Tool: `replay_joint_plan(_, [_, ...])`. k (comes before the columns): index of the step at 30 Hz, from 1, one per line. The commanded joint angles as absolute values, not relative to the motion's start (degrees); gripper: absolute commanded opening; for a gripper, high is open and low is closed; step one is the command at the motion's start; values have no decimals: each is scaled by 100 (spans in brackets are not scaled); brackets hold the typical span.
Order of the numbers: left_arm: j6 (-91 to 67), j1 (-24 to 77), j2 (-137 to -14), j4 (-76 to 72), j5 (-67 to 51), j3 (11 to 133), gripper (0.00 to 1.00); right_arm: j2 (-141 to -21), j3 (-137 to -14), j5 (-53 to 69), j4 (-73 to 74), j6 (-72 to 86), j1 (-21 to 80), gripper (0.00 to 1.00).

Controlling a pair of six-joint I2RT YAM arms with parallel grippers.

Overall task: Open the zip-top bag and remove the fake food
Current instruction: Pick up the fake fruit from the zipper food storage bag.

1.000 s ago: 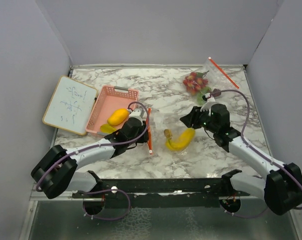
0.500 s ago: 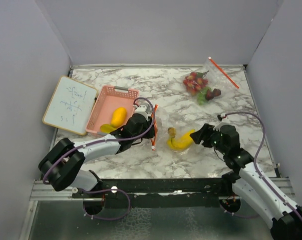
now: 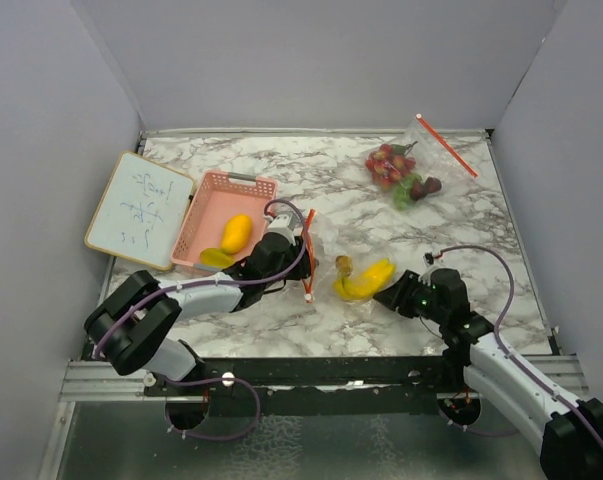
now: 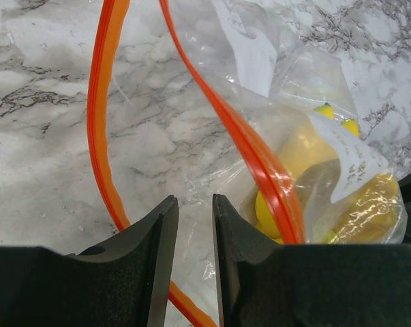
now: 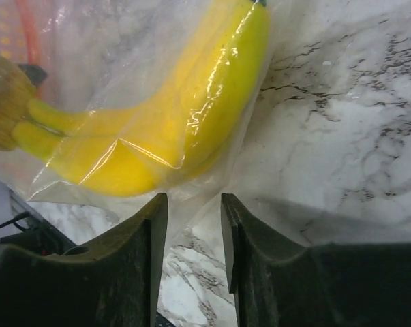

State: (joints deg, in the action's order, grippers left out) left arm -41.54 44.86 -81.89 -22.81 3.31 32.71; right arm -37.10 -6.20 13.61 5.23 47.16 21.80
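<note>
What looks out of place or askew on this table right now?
The whiteboard lies askew, its left part seemingly past the left edge of the marble table. The zip-top bag in the middle is crumpled, its orange zipper strips parted, with the bananas inside. Nothing looks spilled or broken.

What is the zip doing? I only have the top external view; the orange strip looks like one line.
Observer: In the left wrist view the two orange zip strips stand apart; the mouth of the bag is open.
Operator: Is the banana in or out?
Observer: In the right wrist view the banana lies inside the clear film.
Operator: Has the right tool got the bag?
Observer: A film corner reaches between its fingers; a pinch I cannot confirm.
</note>
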Motion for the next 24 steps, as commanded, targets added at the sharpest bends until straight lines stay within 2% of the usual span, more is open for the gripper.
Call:
replay_joint_plan(1, [-4496,4519,-8416,-3059,57,3133,30,-3629,-538,1750,-207,4873,2175,30])
replay_joint_plan(5, [-4552,4532,-8579,-3165,63,3154,30,-3498,-701,1642,-76,4630,2179,3])
replay_joint_plan(8, [-4545,4535,-8667,-3283,27,3162,31,-3419,-934,1630,45,4482,2179,2])
replay_joint_plan(13, [-4641,4536,-8880,-3924,-189,3031,40,-3346,-1744,1419,580,4127,2178,2])
replay_joint_plan(14, [-4669,4535,-8924,-4057,-219,3006,43,-3330,-1913,1367,715,4039,2179,2])
replay_joint_plan(17, [-4751,4535,-8990,-4448,-250,2886,71,-3269,-2323,1198,1111,3707,2179,2])
replay_joint_plan(20, [-4755,4540,-9004,-4789,-282,2776,91,-3284,-2312,925,1291,3557,2175,2])
replay_joint_plan(22, [-4745,4537,-9047,-4951,-301,2765,98,-3361,-2188,866,1337,3554,2179,2])
replay_joint_plan(24, [-4729,4535,-9153,-5070,-388,2808,99,-3450,-2021,892,1279,3629,2172,2])
